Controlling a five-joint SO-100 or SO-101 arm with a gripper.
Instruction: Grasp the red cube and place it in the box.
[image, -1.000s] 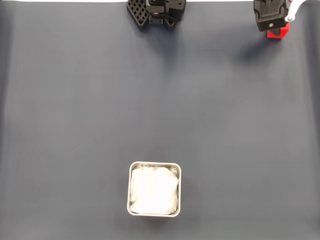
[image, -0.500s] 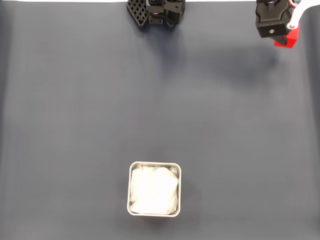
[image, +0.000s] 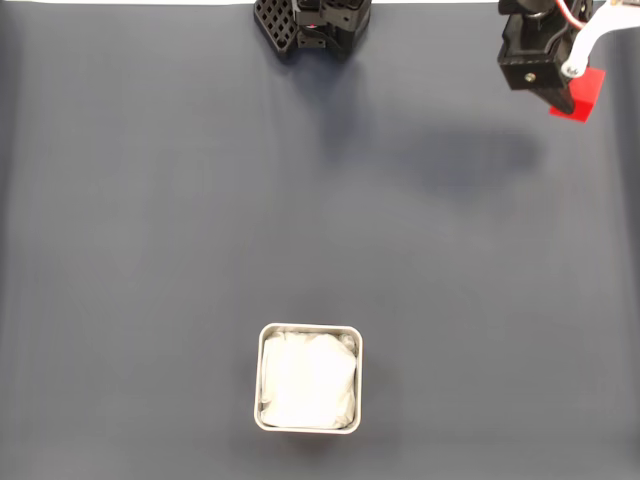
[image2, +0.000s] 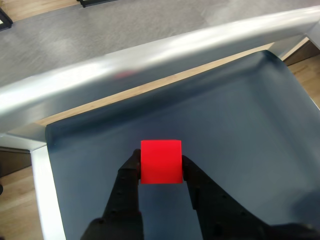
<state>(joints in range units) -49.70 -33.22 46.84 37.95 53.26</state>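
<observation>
Dark blue-grey surface (image: 180, 200) spanning the fixed view, with a soft shadow at about 2 o'clock from centre. In the wrist view the same surface (image2: 240, 125) ends at a pale metal rail (image2: 150, 60) running across 12 o'clock, a strip of wood showing along its near edge. The arm's black base (image: 312, 25) sits at 12 o'clock on the upper edge of the fixed view. The box (image: 262, 385), a square tin with rounded corners, silvery rim and crumpled white lining, stands at 6 o'clock, well apart from the arm. The pincer (image: 572, 92) appears at 2 o'clock near the upper right corner; in the wrist view the pincer (image2: 161, 167) enters from 6 o'clock, its two black fingers (image2: 127, 185) closed against opposite sides of the red cube (image2: 160, 161). In the fixed view the red cube (image: 582, 98) projects beyond the black wrist body, far from the box.
</observation>
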